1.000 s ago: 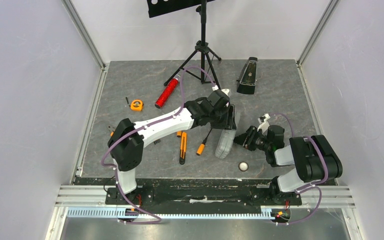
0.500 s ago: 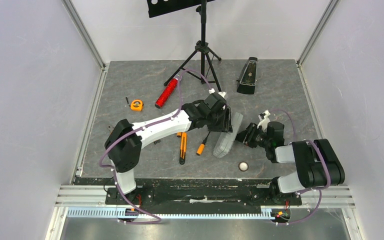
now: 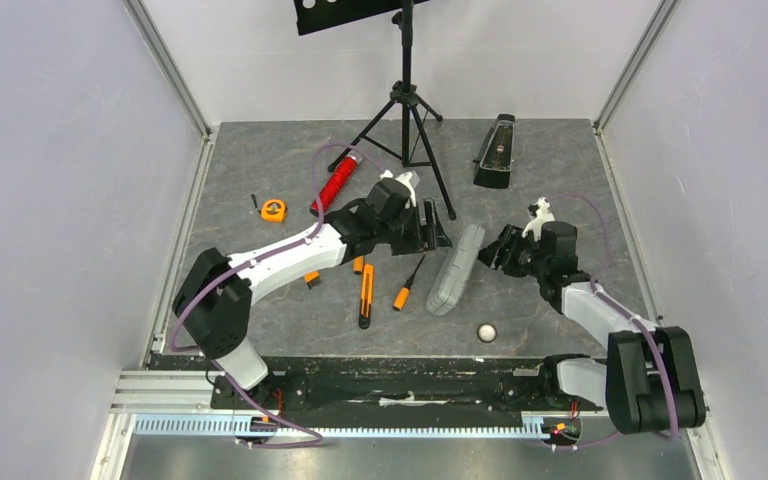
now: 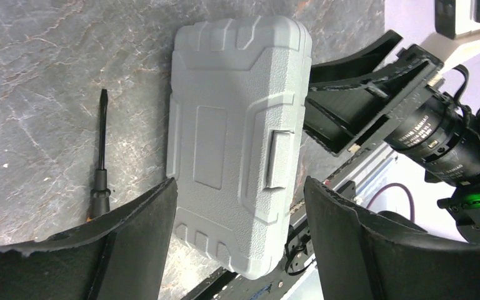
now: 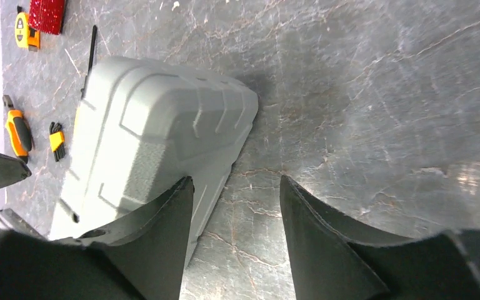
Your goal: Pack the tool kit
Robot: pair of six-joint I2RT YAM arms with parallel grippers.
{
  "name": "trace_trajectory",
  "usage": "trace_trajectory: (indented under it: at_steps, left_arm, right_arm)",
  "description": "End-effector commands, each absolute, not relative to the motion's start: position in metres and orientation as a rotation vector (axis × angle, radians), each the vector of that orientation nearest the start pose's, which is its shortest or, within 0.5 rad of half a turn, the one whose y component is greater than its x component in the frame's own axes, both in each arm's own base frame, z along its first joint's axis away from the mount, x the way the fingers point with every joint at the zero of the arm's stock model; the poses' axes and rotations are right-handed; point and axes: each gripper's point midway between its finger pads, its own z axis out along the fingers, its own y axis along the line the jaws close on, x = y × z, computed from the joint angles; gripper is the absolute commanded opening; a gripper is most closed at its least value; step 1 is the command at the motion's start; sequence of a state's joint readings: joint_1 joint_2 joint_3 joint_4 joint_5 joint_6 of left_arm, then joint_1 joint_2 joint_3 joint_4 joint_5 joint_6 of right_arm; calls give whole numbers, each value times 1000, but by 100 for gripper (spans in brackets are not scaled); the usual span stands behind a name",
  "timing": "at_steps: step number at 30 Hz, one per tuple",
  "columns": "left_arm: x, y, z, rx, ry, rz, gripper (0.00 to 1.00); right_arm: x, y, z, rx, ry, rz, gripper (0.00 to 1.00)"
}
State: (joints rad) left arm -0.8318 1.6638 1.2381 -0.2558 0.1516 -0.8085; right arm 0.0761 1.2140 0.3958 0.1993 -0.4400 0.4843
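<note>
Both spread w/ nothing held: left gripper [image 3: 432,232] & right gripper [image 3: 493,252], either side of shut grey tool case [image 3: 457,268] on bench [image 3: 560,180]; screwdriver [image 3: 407,285] just beside it.

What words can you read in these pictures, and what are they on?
"DAMIAO", probably: white letters on the black round part of the right arm; smaller print beside it is blurred.
Tape measure: label too small to read.
Grey case: no words show.
</note>
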Motion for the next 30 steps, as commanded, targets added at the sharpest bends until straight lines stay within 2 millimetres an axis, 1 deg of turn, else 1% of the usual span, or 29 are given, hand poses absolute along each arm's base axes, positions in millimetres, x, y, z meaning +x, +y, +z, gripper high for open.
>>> trace_trajectory:
  at_steps: [1, 2, 3, 4, 7, 10, 13, 16, 18, 20, 23, 24, 26, 27, 30]
  left_arm:
    - [272, -379, 193, 79, 2328, -1189, 79]
    - [272, -375, 190, 74, 2327, -1195, 79]
    - [272, -370, 189, 64, 2323, -1200, 78]
    - [272, -366, 186, 53, 2319, -1203, 76]
    - [270, -359, 180, 40, 2310, -1219, 74]
    - [267, -362, 173, 56, 2307, -1258, 72]
    - [265, -366, 161, 36, 2319, -1295, 68]
    - [261, -371, 151, 25, 2336, -1345, 65]
    - [261, -373, 147, 14, 2337, -1365, 64]
    - [261, -374, 142, 10, 2343, -1360, 64]
    - [261, -375, 136, 16, 2356, -1352, 64]
    - [261, -375, 135, 18, 2359, -1349, 64]
    - [260, -376, 130, 25, 2369, -1340, 64]
    - [259, -377, 127, 26, 2377, -1334, 63]
    - [257, -384, 122, 48, 2398, -1333, 58]
  right_arm:
    - [295, 102, 85, 191, 2228, 670, 58]
    - [297, 102, 94, 187, 2206, 664, 59]
    - [293, 101, 97, 195, 2221, 655, 60]
    - [293, 100, 104, 195, 2213, 647, 61]
    - [294, 103, 131, 193, 2167, 643, 65]
    - [295, 113, 153, 192, 2143, 661, 69]
    - [294, 129, 165, 171, 2150, 679, 72]
    - [293, 138, 163, 176, 2185, 639, 74]
    - [289, 143, 151, 177, 2238, 594, 76]
    - [285, 147, 141, 192, 2271, 589, 77]
    - [278, 143, 119, 236, 2314, 536, 78]
    - [274, 143, 113, 250, 2326, 542, 78]
    - [271, 148, 108, 253, 2329, 579, 78]
    - [272, 151, 109, 255, 2324, 594, 78]
    - [273, 158, 114, 249, 2308, 634, 78]
